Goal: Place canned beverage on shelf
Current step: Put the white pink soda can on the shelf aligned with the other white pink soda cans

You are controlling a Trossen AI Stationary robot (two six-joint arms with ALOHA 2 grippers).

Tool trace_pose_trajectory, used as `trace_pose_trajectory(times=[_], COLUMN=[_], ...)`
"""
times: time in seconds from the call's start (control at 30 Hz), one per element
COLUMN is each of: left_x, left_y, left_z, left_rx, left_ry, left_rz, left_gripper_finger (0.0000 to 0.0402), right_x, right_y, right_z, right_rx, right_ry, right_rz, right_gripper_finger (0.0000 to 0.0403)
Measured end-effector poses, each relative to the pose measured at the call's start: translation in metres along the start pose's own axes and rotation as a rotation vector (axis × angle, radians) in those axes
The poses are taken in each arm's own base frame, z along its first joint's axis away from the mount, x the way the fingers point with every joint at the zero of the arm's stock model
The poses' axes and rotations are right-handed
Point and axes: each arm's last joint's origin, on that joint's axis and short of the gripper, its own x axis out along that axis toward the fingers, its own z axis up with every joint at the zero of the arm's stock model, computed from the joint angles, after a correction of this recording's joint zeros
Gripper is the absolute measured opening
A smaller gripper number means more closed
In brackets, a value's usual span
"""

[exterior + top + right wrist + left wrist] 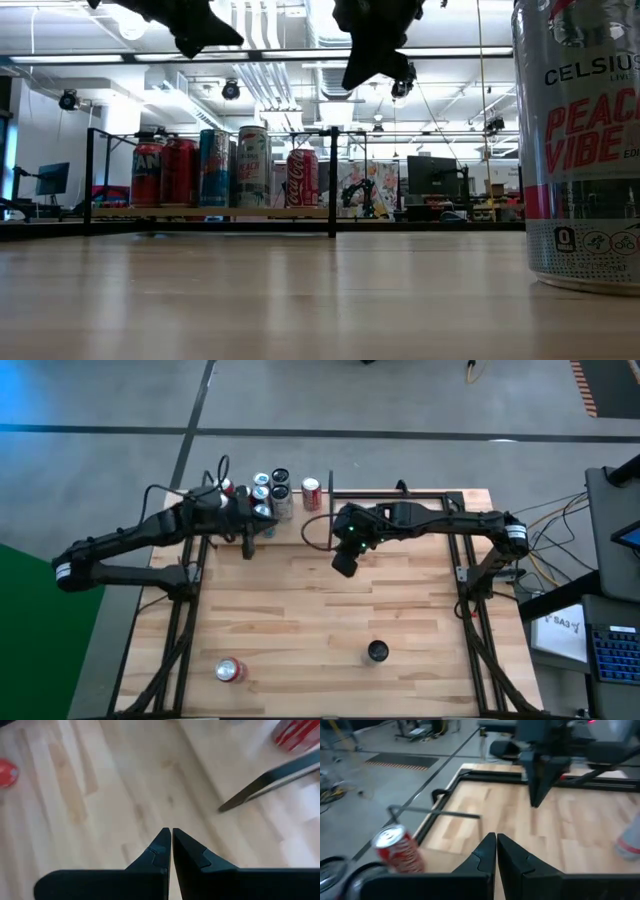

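The shelf (400, 510) is a light wood plank edged by black rods along the table's far side, with an upright divider rod (332, 180). Several cans (270, 492) stand on its left part, among them a red can (397, 851). A silver Celsius can (580, 150) stands upright on the table near the front edge; it also shows in the high view (377, 651). A red can (229, 670) stands upright at the near left. My left gripper (496, 842) is shut and empty, hovering beside the shelved cans (262, 528). My right gripper (171, 834) is shut and empty above the table's middle (343, 565).
Cables and equipment (600, 620) lie beyond the table's right edge. Bare wood (300, 610) lies between the grippers and the two loose cans. The shelf's right part (420, 510) holds no cans.
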Motion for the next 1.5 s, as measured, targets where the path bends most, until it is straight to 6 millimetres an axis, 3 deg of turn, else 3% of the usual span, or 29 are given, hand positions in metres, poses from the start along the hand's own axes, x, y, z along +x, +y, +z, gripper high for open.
trace_pose_trajectory(times=[0.37, 0.83, 1.23, 1.5], left_x=[0.006, 0.006, 0.015, 0.011], left_y=[-0.037, -0.069, -0.099, -0.119], left_z=[0.003, 0.009, -0.016, -0.032], left_rx=[0.019, 0.022, -0.004, -0.035], left_ry=[-0.127, -0.220, -0.297, -0.354], left_rz=[-0.165, -0.311, -0.398, -0.439], left_gripper_finger=[0.0000, 0.0000, 0.0000, 0.0000], right_x=[-0.002, -0.009, -0.024, -0.032], right_y=[0.027, 0.069, 0.109, 0.132], right_z=[-0.019, -0.051, -0.093, -0.115], right_rx=[0.097, 0.282, 0.283, 0.206], right_ry=[0.163, 0.404, 0.584, 0.596], right_rz=[0.133, 0.204, 0.115, 0.081], right_gripper_finger=[0.0009, 0.0009, 0.0009, 0.0009])
